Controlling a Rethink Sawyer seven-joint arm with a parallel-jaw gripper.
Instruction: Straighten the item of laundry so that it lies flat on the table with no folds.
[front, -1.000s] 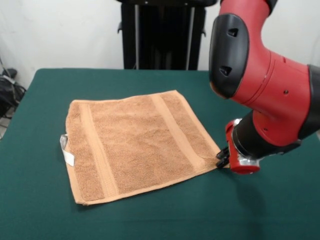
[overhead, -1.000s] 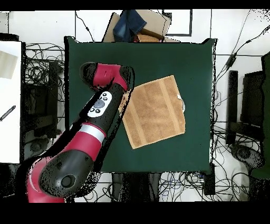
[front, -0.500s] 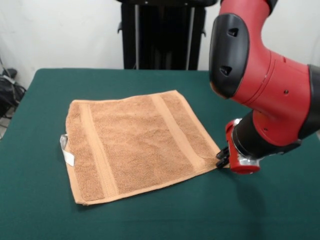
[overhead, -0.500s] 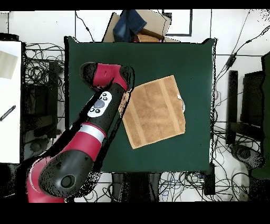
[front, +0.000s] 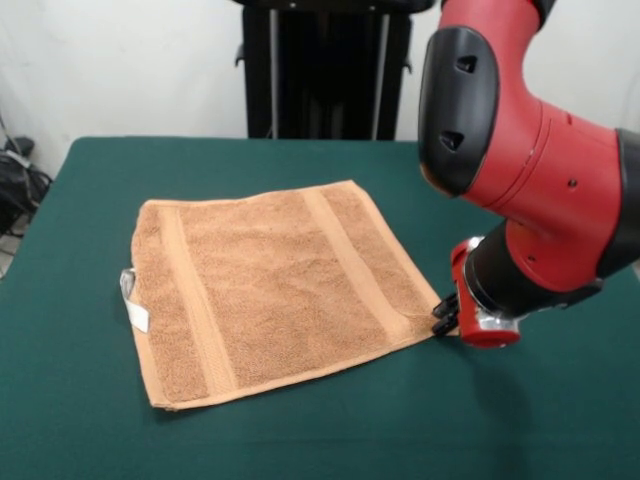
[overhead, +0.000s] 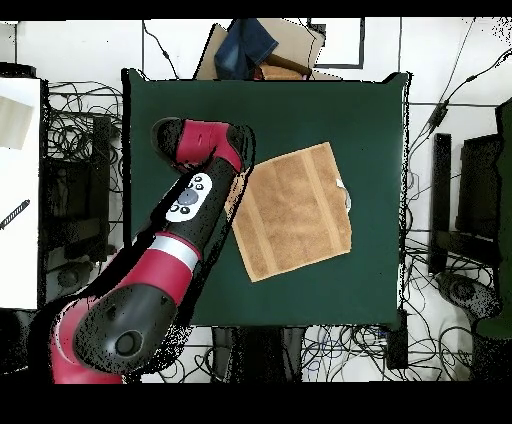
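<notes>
green cloth covers the worktop (front: 90, 400) in the front view, with a white wall behind. the towel (front: 270, 290) lies spread out and flat in the middle. two bands run across it, and a white tag (front: 132, 298) sticks out at 9 o'clock. the pincer (front: 445, 315) sits low at the towel's corner at 3 o'clock. it is closed.

from above, the towel (overhead: 295, 210) lies right of the middle of the worktop (overhead: 370, 120). the red arm (overhead: 190, 215) hides the pincer at the towel's 9 o'clock corner.
</notes>
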